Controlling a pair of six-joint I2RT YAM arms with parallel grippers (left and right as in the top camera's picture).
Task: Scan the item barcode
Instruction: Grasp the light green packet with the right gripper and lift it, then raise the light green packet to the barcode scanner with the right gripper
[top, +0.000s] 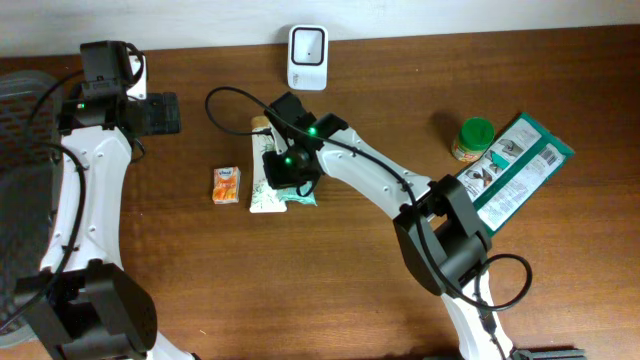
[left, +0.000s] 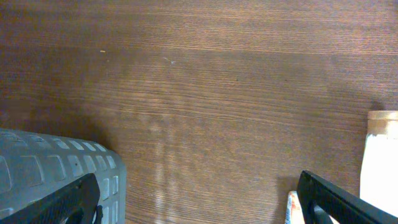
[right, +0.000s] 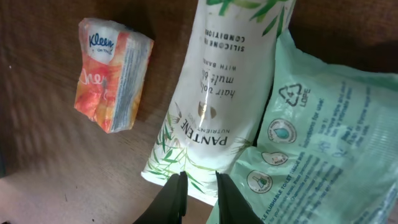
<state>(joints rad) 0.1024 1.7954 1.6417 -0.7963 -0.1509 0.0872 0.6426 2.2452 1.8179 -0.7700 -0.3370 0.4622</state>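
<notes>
Overhead: tube (top: 262, 200) mid-table, wipes pack (top: 300, 198) touching its right side, tissue pack (top: 227, 185) just left. Scanner (top: 307, 55) far centre. Jar (top: 474, 138), teal pack (top: 515, 170) right. Right gripper (right: 198, 186) at tube end, fingers nearly together; grip cannot tell. Left gripper (top: 165, 113) far left, fingers wide apart.

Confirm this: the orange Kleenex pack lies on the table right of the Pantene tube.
Wrong side: the Kleenex pack lies on the table left of the Pantene tube, as the overhead and right wrist views show.
</notes>
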